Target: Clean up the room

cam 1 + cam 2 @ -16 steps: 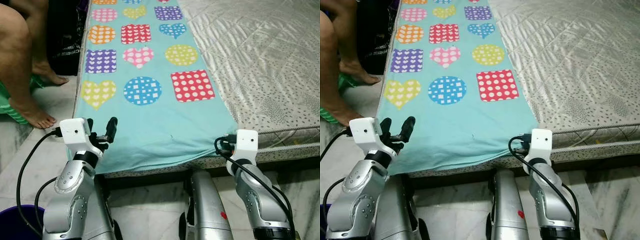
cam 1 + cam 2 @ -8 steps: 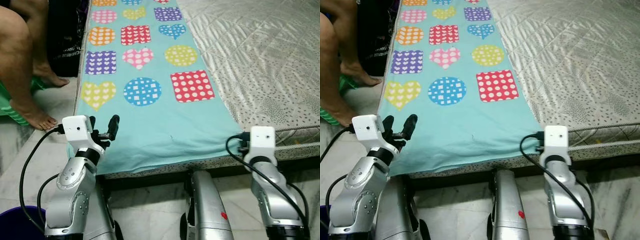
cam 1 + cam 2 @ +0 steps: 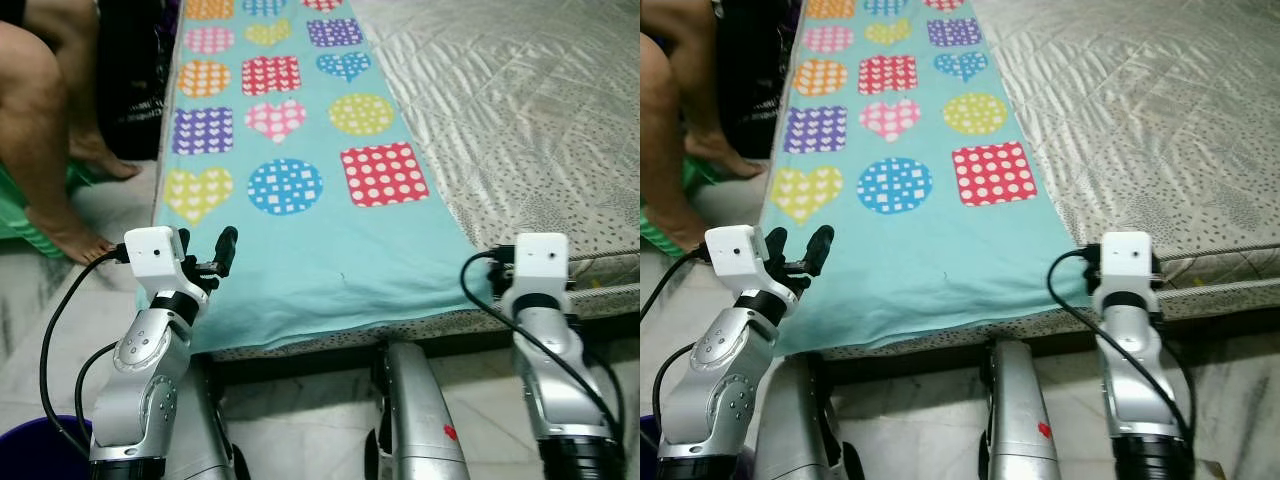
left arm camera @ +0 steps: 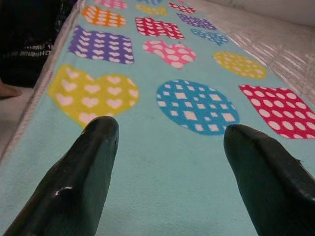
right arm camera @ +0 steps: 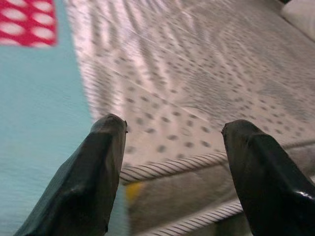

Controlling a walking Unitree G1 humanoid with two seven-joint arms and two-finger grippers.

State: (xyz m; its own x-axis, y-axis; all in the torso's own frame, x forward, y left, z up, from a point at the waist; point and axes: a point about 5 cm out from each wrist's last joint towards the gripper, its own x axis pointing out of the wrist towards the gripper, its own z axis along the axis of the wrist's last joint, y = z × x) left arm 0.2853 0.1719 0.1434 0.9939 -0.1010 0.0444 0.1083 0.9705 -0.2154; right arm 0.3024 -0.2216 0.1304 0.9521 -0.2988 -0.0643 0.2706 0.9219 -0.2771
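The turquoise sheet point(image 3: 300, 190), printed with spotted hearts, circles and squares, lies flat along the left side of the bed point(image 3: 520, 120), its long axis running straight away from the robot toward the far end. Its near hem hangs over the bed's near edge, and that hem is what the coming move looks to turn on.

The left gripper point(image 3: 205, 262) hovers at the near left corner of the sheet, jaws spread wide, fingers pointing up the length of the cloth. From the left wrist view the yellow heart point(image 4: 93, 93) sits just beyond one fingertip point(image 4: 101, 132), with nothing pinched.

Over on the other side, the right gripper point(image 5: 172, 147) sits at the bed's near edge, just beside the sheet's near right corner, jaws also spread and empty, straddling the piped mattress seam point(image 5: 167, 169) with the sheet's edge beside one finger.

Each arm has its own corner; the left looks better lined up, already over cloth. A person's bare legs point(image 3: 40, 120) stand on the floor beside the bed's left edge.
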